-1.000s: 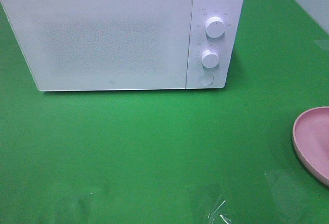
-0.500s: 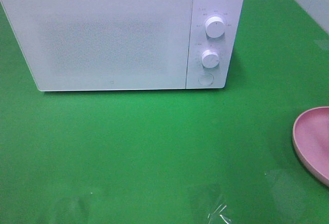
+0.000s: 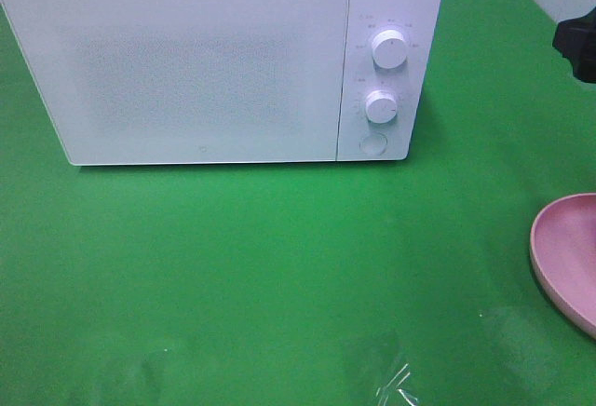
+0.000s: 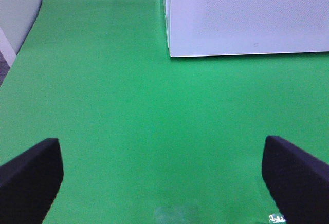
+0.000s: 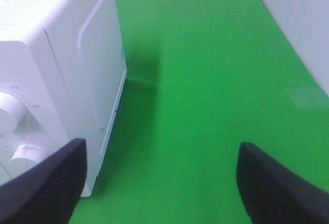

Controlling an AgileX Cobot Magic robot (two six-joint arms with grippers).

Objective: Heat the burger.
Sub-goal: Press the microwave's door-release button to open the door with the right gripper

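A green mat (image 3: pixel 279 266) covers the whole table, with pale tiled wall (image 5: pixel 303 18) at its far right side.

My left claw (image 4: pixel 162 175) hangs released over bare green, its two black fingers (image 4: pixel 31 178) spread far apart with nothing between them. Ahead of it stands the lower left corner of the white microwave (image 4: pixel 247 13), well clear of the fingertips.

My right claw (image 5: pixel 162 183) is spread wide too and grips nothing; its dark pads (image 5: pixel 280 183) frame open mat. It sits just beside the microwave's right side, near the front corner, where the two white dials (image 5: pixel 7 112) show at the edge of its view. From the high camera only a black part of that arm (image 3: pixel 577 47) pokes in at the right edge, beyond the oven.

The microwave's door (image 3: pixel 205 71) is shut and its speckled front lets me see nothing inside. To the door's right are the upper knob (image 3: pixel 388 49), the lower knob (image 3: pixel 381 106) and a round button (image 3: pixel 372 143). A pink plate (image 3: pixel 568 257) lies at the right edge, partly cut off, the visible part bare.

I cannot tell where the burger is; no view shows it.
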